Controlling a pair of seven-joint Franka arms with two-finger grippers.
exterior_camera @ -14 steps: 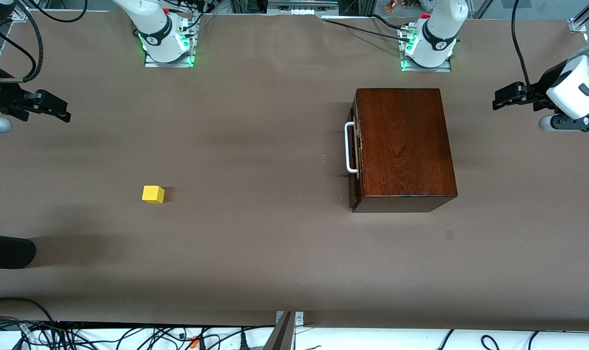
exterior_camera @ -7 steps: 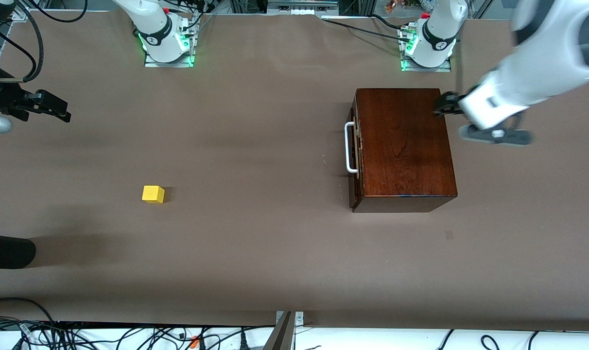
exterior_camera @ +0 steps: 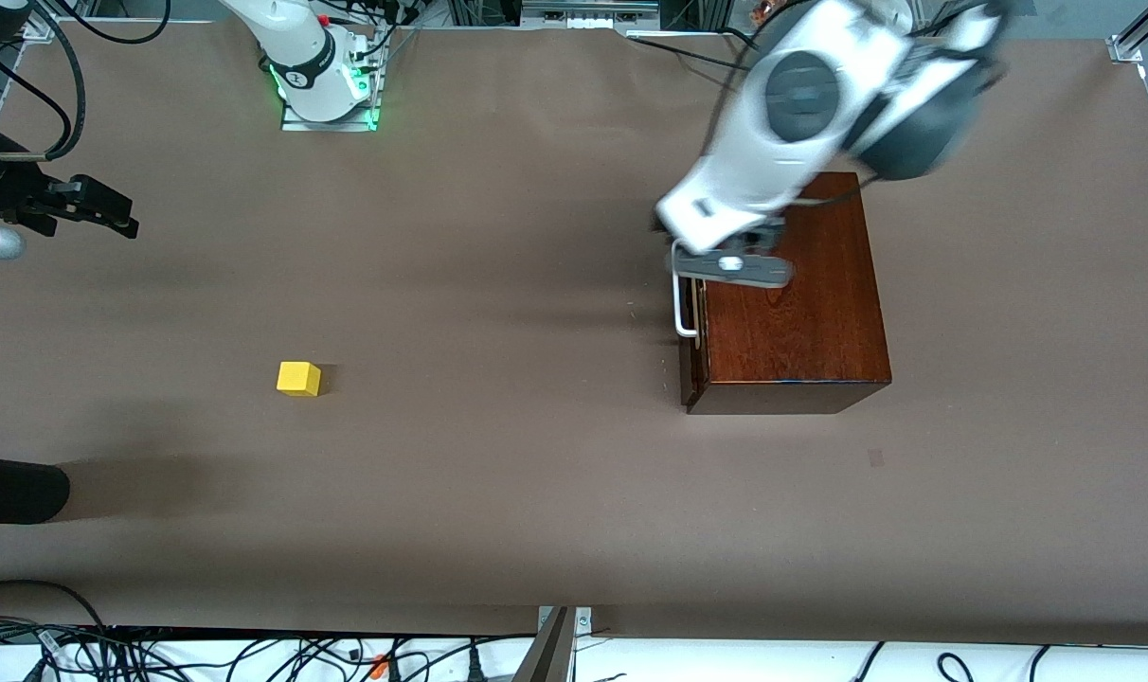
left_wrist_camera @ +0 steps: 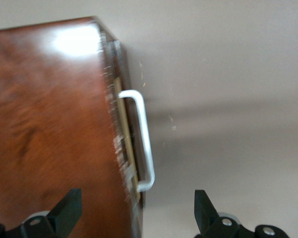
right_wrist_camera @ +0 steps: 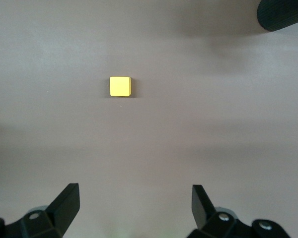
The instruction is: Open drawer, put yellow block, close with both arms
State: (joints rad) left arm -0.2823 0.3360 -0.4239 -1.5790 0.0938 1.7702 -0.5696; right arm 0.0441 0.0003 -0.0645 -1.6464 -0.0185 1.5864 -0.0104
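One yellow block (exterior_camera: 298, 379) and one shut drawer (left_wrist_camera: 123, 148); left gripper (left_wrist_camera: 134, 218) spread above the handle (exterior_camera: 680, 301), right gripper (right_wrist_camera: 135, 210) spread, waiting.

Light falls evenly from above, leaving soft, broad shadow bands across the brown table (exterior_camera: 498, 493). My left arm (exterior_camera: 801, 123) is smeared by motion blur in the front view, and the left wrist view is blurred too, with a white glare patch on the glossy box (left_wrist_camera: 44, 124). The yellow block (right_wrist_camera: 120, 86) reads crisp, casting a thin shadow.
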